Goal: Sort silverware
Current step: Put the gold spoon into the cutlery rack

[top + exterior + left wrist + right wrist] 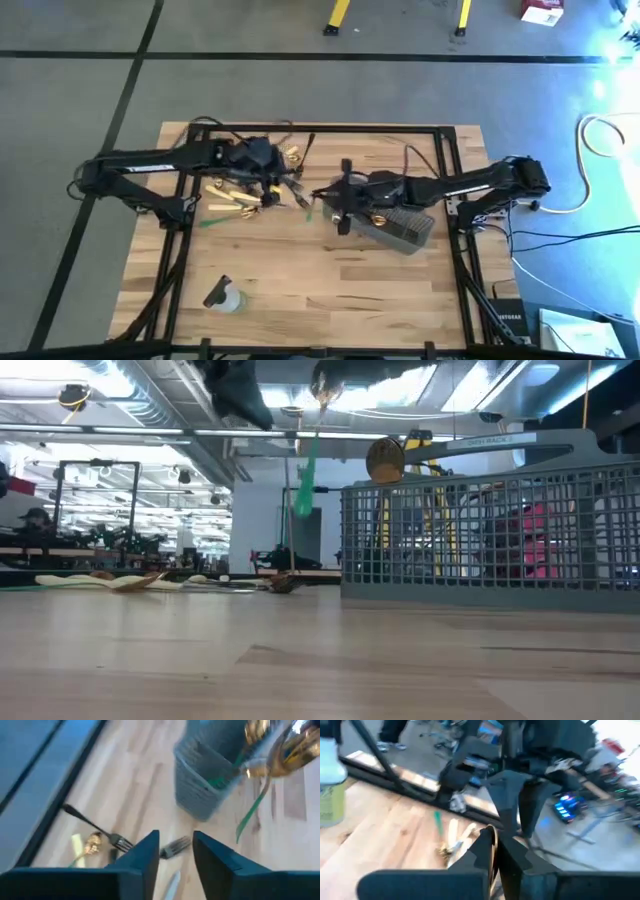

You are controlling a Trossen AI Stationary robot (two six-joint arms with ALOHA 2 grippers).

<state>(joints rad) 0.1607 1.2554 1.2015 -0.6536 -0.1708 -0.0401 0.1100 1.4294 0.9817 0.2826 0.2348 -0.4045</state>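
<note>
From above, the right gripper (340,197) hangs just beside the grey basket (405,228), closed on a green utensil (309,207); swung carelessly, it could slip free. The left gripper (272,180) hovers over the scattered silverware (235,195), fingers parted, empty.

At table level, the utensil dangles above the pale wooden table (300,660), a bright workshop behind.

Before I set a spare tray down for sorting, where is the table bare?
The near strip between the clear bottle and the mesh basket is bare wood. The far left is crowded: scattered silverware under the left hand; the right hand hangs beside the basket.
</note>
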